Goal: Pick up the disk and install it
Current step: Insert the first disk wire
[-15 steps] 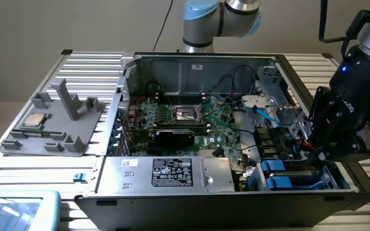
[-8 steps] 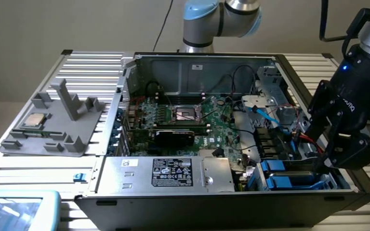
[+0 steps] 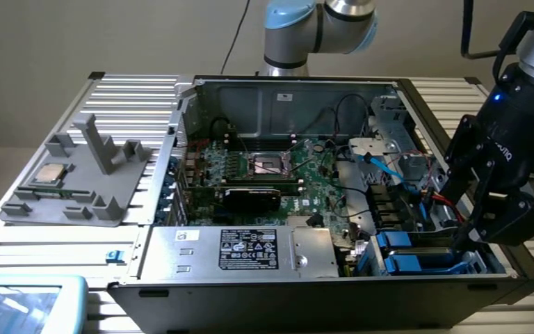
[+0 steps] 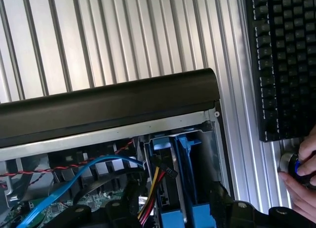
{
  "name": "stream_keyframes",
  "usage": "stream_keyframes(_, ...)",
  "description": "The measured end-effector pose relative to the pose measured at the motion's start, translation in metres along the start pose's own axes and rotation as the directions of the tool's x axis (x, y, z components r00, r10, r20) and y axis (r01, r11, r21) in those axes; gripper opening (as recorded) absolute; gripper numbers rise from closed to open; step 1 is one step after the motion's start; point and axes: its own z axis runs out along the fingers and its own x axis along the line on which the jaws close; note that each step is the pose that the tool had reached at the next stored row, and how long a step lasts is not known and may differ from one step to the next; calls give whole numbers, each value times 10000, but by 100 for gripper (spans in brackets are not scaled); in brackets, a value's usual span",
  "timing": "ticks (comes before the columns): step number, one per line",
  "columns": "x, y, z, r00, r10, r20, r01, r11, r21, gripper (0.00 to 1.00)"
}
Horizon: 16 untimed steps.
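At the front drive bay of the tower case [image 3: 322, 296], exterior view's right: gripper [image 3: 489, 240] low over the cage, jaws apart, gripping nothing. Disk [image 4: 188, 159] in its blue carrier sits slotted in the bay between them, cables [image 4: 150, 193] just beside. Judged: install step, at release. Power-supply box [image 3: 248, 252] label print unreadable.

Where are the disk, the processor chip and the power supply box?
disk [image 3: 414, 265], exterior view, on its blue carrier frame.
processor chip [image 3: 51, 172], exterior view, middle of its silver top.
power supply box [image 3: 248, 249], exterior view, on its printed label.
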Motion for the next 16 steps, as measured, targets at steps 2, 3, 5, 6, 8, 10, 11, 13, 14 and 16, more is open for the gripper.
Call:
stream_keyframes(2, 0, -2, -2, 10000, 2, -40, -3, 10000, -33, 68)
stream_keyframes(3, 1, -3, -3, 10000, 3, -66, -3, 10000, -51, 69)
stream_keyframes(5, 1, -4, -6, 9999, 4, -140, -5, 10000, -87, 76)
stream_keyframes(6, 2, -4, -7, 9998, 5, -175, -7, 9999, -109, 76)
stream_keyframes(8, 1, -6, -13, 9997, 6, -228, -10, 9999, -152, 76)
stream_keyframes(10, 3, -13, -22, 9996, 10, -279, -17, 9997, -230, 76)
stream_keyframes(11, 3, -15, -28, 9995, 12, -311, -20, 9996, -266, 76)
stream_keyframes(13, 3, -18, -41, 9993, 13, -380, -26, 9995, -326, 76)
stream_keyframes(14, 2, -19, -51, 9992, 14, -412, -29, 9994, -358, 76)
stream_keyframes(16, 1, -20, -66, 9989, 15, -479, -36, 9991, -423, 76)
